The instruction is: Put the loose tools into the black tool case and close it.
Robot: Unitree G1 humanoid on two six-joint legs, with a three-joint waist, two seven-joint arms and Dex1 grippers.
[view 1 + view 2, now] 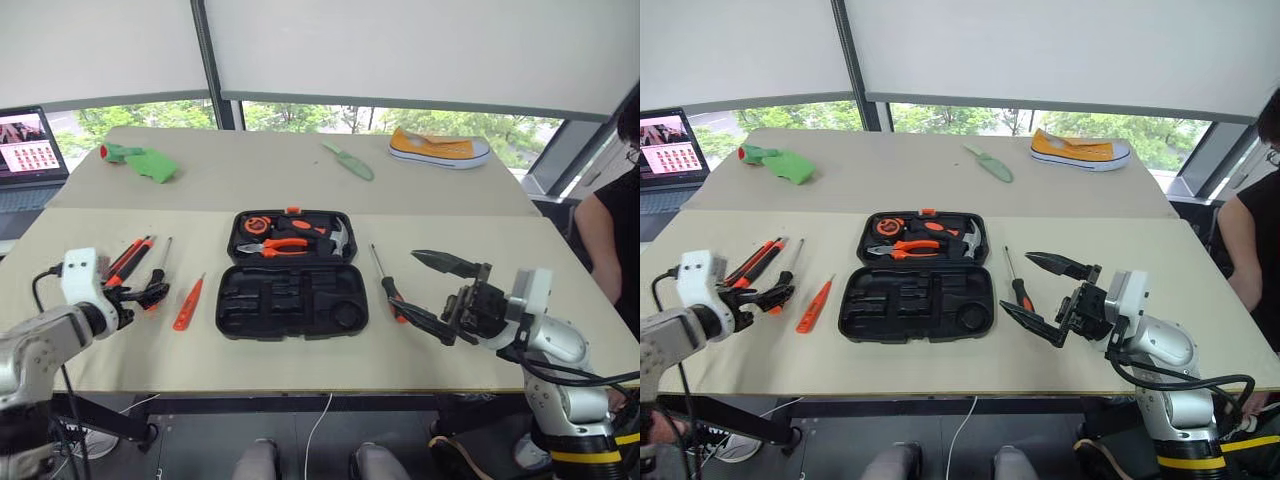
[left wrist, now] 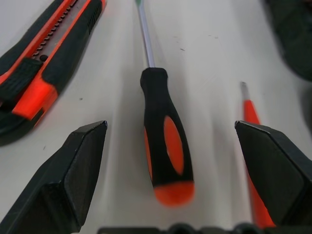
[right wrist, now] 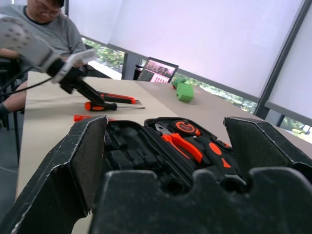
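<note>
Hovering left tool (image 2: pixel 170 170), jaws wide, straddles black-and-orange-handled screwdriver (image 2: pixel 165 151) on beige table (image 1: pixel 450 250); shaft points straight ahead. Right tool (image 1: pixel 440 295) wide, empty. Black moulded-plastic case (image 1: pixel 292 275) lies open mid-table.

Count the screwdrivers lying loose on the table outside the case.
3. One black-and-orange screwdriver lies left of the case between the left gripper's open fingers, the slim orange tester beside it, another right of the case.

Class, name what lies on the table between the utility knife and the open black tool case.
In the left eye view: a black-and-orange screwdriver and a slim orange tester screwdriver, between utility knife and tool case.
</note>
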